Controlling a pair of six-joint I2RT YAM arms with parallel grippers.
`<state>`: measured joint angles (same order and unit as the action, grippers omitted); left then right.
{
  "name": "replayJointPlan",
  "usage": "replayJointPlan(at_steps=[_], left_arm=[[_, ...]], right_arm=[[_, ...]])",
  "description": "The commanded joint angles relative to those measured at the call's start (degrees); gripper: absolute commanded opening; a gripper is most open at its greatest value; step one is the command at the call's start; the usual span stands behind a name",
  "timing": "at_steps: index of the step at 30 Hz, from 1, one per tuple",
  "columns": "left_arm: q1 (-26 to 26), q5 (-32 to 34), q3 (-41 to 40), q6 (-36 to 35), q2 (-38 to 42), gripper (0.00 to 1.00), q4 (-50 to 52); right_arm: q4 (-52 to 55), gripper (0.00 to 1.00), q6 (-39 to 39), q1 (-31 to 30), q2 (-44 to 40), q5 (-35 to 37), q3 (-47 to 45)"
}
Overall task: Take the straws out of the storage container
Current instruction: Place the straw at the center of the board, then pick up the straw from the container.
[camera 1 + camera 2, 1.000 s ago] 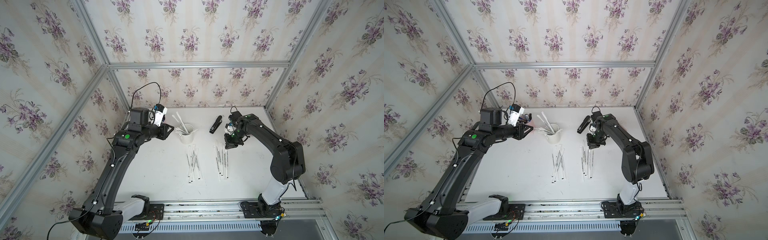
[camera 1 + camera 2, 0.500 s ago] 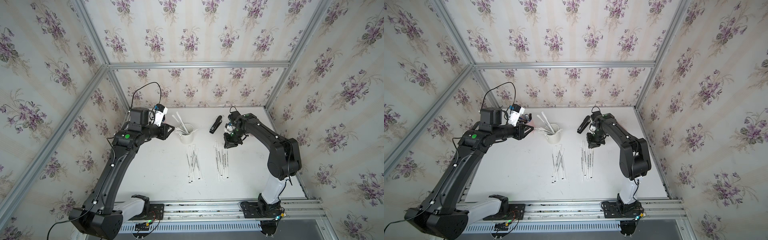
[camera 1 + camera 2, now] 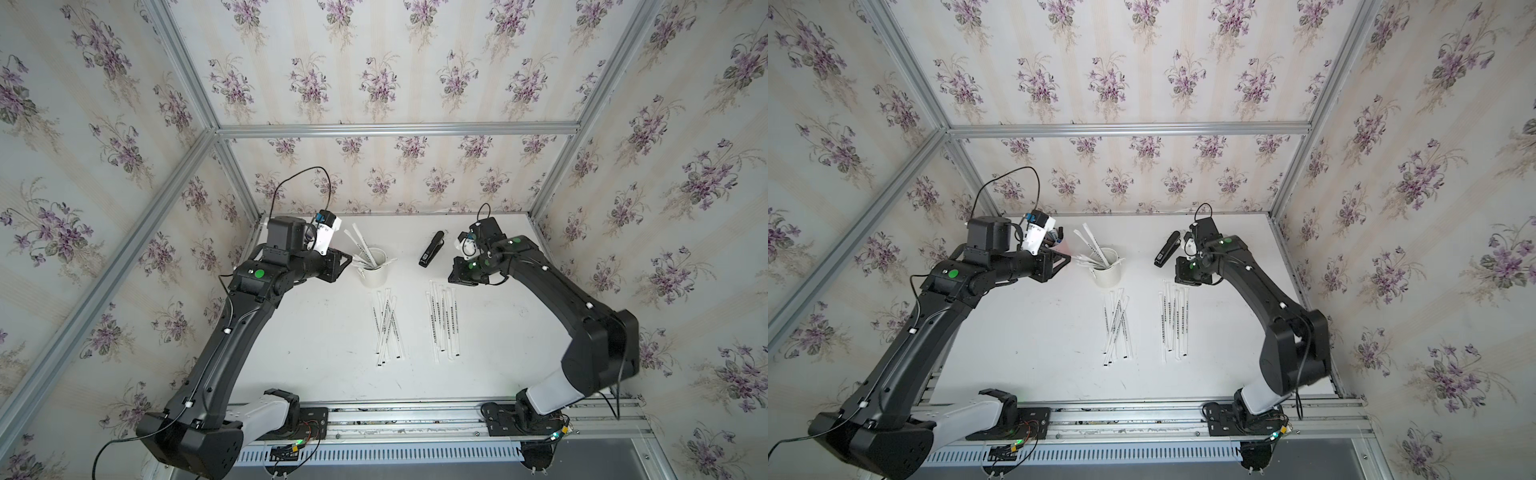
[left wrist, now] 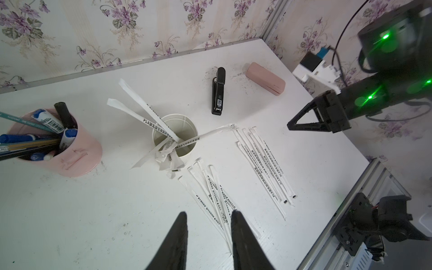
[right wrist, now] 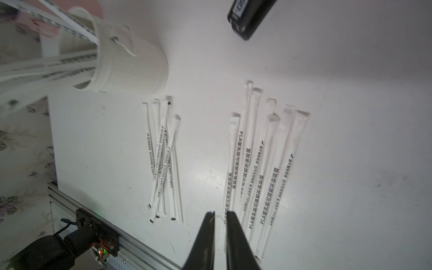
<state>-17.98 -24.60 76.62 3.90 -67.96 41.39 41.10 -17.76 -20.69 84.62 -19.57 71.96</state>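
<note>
The storage container point(image 3: 374, 275) point(image 3: 1109, 275) point(image 4: 184, 126) point(image 5: 131, 67) is a small white cup at the far middle of the table. A few wrapped straws point(image 3: 360, 246) point(image 4: 149, 112) point(image 5: 46, 67) lean out of it. Two bunches of straws lie flat in front of it, one on the left point(image 3: 386, 324) point(image 4: 215, 194) point(image 5: 163, 159) and one on the right point(image 3: 444, 320) point(image 4: 264, 163) point(image 5: 261, 163). My left gripper point(image 3: 349, 259) point(image 4: 209, 214) hangs open and empty just left of the cup. My right gripper point(image 3: 455, 279) point(image 5: 221, 213) hovers over the far end of the right bunch, its jaws a narrow gap apart, gripping nothing.
A black stapler point(image 3: 430, 248) point(image 4: 218, 91) point(image 5: 250, 16) lies behind the right bunch. A pink pen cup point(image 4: 77, 154) full of pens stands left of the white cup, under my left arm. A pink case point(image 4: 265, 80) lies near the far right corner.
My right arm has swung its elbow out and its gripper has shifted slightly toward the far side above the right bunch. The left arm has not moved.
</note>
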Motion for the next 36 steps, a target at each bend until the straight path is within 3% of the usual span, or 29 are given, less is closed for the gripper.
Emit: replayJointPlan(at_steps=[1,4,7,16,27,32,36], left_arm=[[-6.75,8.73,-2.22,-3.68,0.54,0.33,-6.74],[-13.20,14.88,-6.73,-6.76,0.12,0.36,-13.87],[-15.69,20.62,-9.37,-10.94,-3.19,0.38,-18.62],[-16.91,22.58,-9.65,-25.07,-15.67,0.46,-25.44],[-16.91,27.36,-5.43,-31.99,-26.78,0.49,-28.95],[-16.70,29.67,-3.09,-33.77,-30.52,0.41,-29.22],[-16.65,29.91,-1.26,-34.00,-31.54,0.19,-28.11]], right_arm=[[-24.28,0.12,-5.38,-1.24,-6.83,-2.84,-8.03],[-33.59,0.10,-7.11,-2.13,-10.25,-4.11,-13.96],[-35.91,0.10,-5.87,-3.41,-10.53,-4.69,-15.22],[-38.46,0.10,-4.57,-4.67,-11.47,-5.77,-19.01],[-38.46,0.10,-3.95,-4.69,-12.66,-4.78,-21.15],[-38.58,0.10,-3.78,-4.64,-12.55,-5.12,-21.17],[-38.55,0.10,-3.52,-4.71,-12.81,-4.72,-21.33]])
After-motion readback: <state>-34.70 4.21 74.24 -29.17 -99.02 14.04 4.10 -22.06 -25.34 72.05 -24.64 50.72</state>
